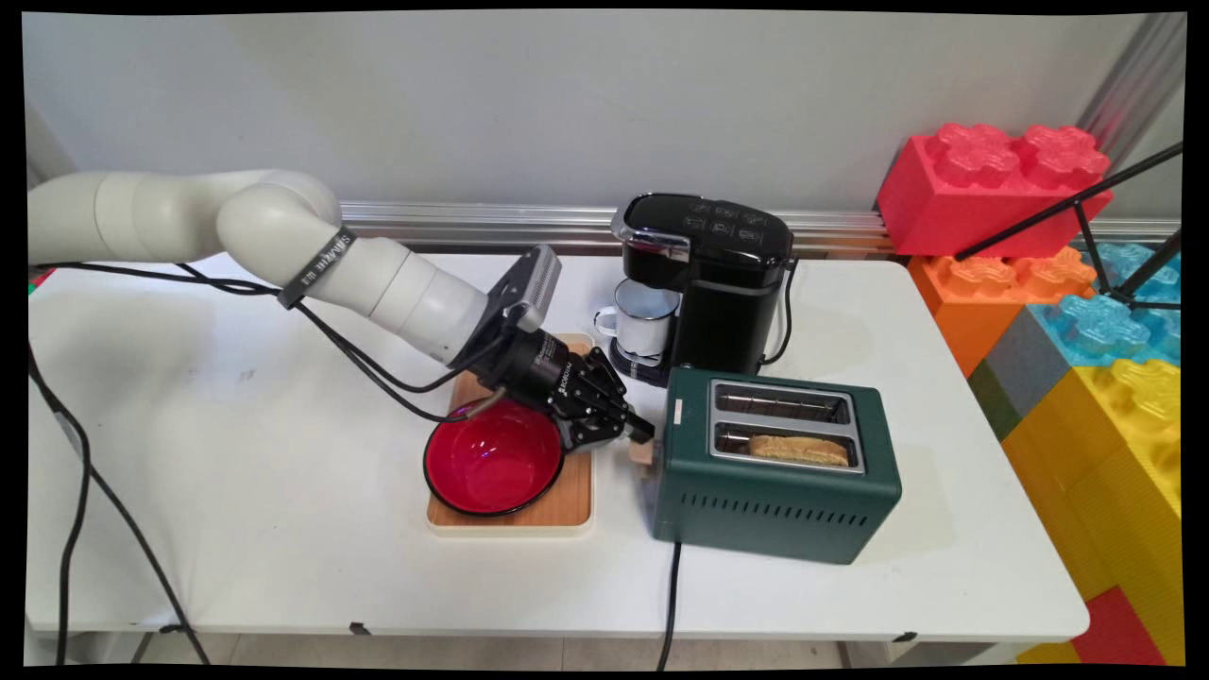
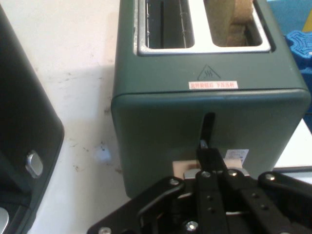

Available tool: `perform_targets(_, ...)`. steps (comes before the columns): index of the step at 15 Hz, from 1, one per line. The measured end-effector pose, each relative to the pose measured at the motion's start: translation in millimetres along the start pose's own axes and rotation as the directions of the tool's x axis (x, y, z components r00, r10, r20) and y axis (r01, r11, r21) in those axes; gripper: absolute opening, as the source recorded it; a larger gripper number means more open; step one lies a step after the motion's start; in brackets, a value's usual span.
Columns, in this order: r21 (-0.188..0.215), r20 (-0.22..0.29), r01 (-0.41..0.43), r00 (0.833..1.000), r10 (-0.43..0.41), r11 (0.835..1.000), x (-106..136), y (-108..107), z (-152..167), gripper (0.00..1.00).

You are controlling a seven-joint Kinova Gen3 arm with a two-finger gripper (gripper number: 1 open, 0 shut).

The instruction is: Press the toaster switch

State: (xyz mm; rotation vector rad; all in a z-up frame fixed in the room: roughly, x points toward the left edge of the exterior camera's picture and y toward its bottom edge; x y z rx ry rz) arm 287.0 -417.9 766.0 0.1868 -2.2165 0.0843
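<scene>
Arm point(image 1: 283, 236): white, built of rounded cylindrical links with visible seams between segments. A dark band with pale lettering (not legible) wraps one link near the elbow joint. Black cables point(image 1: 359, 359) hang from the arm's underside and loop toward the wrist. A grey ribbed module point(image 1: 531, 288) is mounted at the wrist. Gripper point(image 1: 635, 433): black, two-finger linkage type, with small white lettering on its body. In the hand view the linkage point(image 2: 214, 204) shows silver screw heads at its pivots.

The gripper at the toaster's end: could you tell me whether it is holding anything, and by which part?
The gripper is at the wooden lever on the toaster's end face. It is shut and holds nothing; whether it presses on the lever cannot be told.
</scene>
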Motion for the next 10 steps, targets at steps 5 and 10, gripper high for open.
perform_targets(5, -0.002, 0.001, -0.001, 1.000, 0.001, 1.000, -1.8, -0.1, 2.5, 0.00)
perform_targets(10, -0.002, 0.006, 0.000, 1.000, 0.000, 1.000, -4.6, -0.7, 4.0, 0.00)
